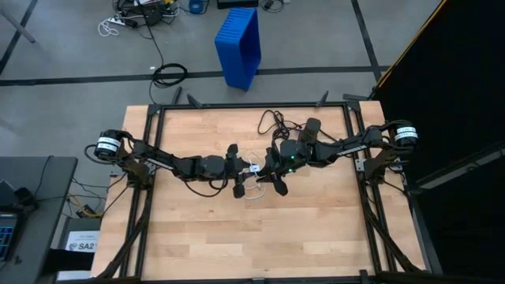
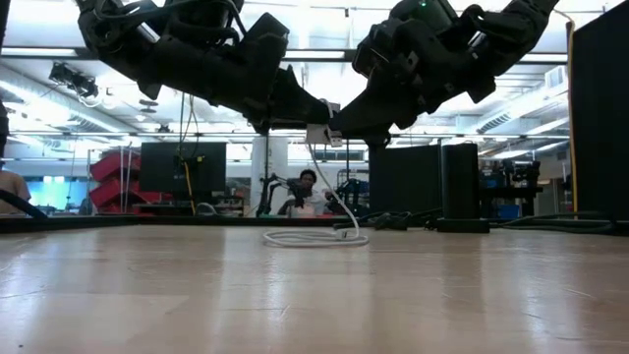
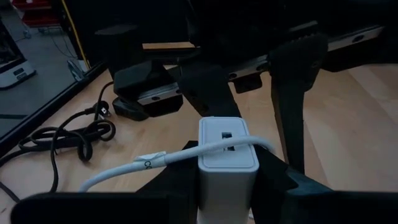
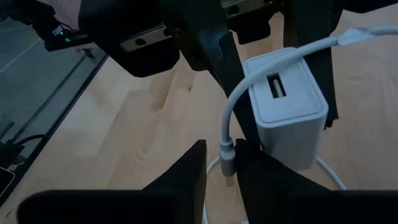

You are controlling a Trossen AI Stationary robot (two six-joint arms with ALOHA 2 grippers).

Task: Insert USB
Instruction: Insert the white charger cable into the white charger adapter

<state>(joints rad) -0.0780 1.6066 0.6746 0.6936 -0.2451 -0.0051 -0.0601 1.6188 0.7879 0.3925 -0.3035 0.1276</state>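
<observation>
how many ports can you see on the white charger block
1. A single slot sits in the end face of the white charger block, which the left claw holds. Its other faces are hidden.

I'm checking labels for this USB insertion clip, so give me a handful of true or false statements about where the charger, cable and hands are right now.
1. The left hand holds a white charger block. True.
2. The plug of the white USB cable is already seated in the charger's slot. False: the plug sits between the right hand's fingers, beside the block, not in the slot.
3. Both hands meet above the middle of the wooden table. True.
4. The whole cable is lifted off the table. False: part of its loop lies on the wood.
5. A blue bin stands on the table. False: it stands on the floor beyond it.
</observation>
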